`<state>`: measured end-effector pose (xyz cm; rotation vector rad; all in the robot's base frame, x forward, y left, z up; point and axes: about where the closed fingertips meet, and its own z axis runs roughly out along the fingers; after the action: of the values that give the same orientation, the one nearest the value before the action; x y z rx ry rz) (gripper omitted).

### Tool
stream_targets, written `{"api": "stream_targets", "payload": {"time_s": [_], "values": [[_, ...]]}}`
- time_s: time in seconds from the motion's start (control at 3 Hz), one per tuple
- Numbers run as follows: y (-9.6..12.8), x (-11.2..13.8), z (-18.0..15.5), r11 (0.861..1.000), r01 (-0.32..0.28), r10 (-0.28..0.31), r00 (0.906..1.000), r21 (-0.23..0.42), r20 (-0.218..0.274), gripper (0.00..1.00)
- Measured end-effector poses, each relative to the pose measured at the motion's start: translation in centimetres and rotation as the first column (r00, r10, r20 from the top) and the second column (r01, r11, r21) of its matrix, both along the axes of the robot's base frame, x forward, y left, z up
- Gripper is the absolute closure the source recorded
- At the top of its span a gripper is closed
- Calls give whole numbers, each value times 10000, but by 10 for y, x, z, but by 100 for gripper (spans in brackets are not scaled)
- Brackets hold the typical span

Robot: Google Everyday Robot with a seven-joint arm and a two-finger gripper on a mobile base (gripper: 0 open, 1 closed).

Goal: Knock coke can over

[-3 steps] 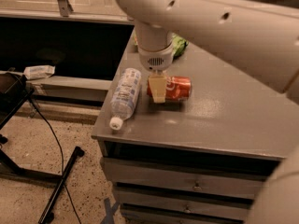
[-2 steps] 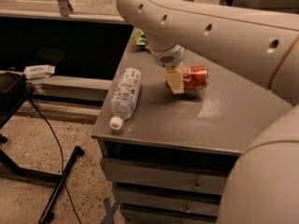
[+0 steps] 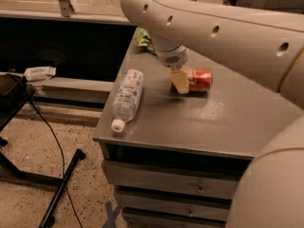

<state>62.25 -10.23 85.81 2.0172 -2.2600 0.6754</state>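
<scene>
You have one arm point(image 3: 228, 27), pale and thick, the biggest thing in view, reaching in from the upper right across the whole scene. A second pale, rounded part of the robot fills the lower right corner.

Under the arm stands one grey cabinet point(image 3: 228, 122) with a flat top. You can count three drawers point(image 3: 166, 182) on its front, the upper two each with a small knob.

On the top lie three things. The largest is one clear water bottle point(image 3: 128, 96), on its side near the left edge, with its white cap pointing toward the front corner. Next is one coke can point(image 3: 200, 80), red-orange, near the middle of the top, well apart from the bottle; it looks to lie on its side. One green snack bag point(image 3: 142, 39) sits at the back left corner, partly hidden by the arm.

Your gripper point(image 3: 180, 83) hangs from the wrist at a slant over the top, right against the can's left end. You cannot tell here whether it is parted or closed.

On the floor at the left are one black stand point(image 3: 61, 189) and one dark cable point(image 3: 50, 137); one small white box point(image 3: 40, 72) rests on the low ledge.
</scene>
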Motion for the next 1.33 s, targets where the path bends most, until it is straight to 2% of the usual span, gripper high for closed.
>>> {"api": "stream_targets", "payload": {"time_s": [0.33,0.67,1.0,1.33], "values": [[-1,0,0,10000,-1,1,10000,19,37,0],[-2,1,0,9999,-27,27,10000,112,5,0],[-23,6,-2,9904,-345,403,9984,1342,-403,0],[-81,16,0,9591,-257,420,9978,2820,-519,0]]}}
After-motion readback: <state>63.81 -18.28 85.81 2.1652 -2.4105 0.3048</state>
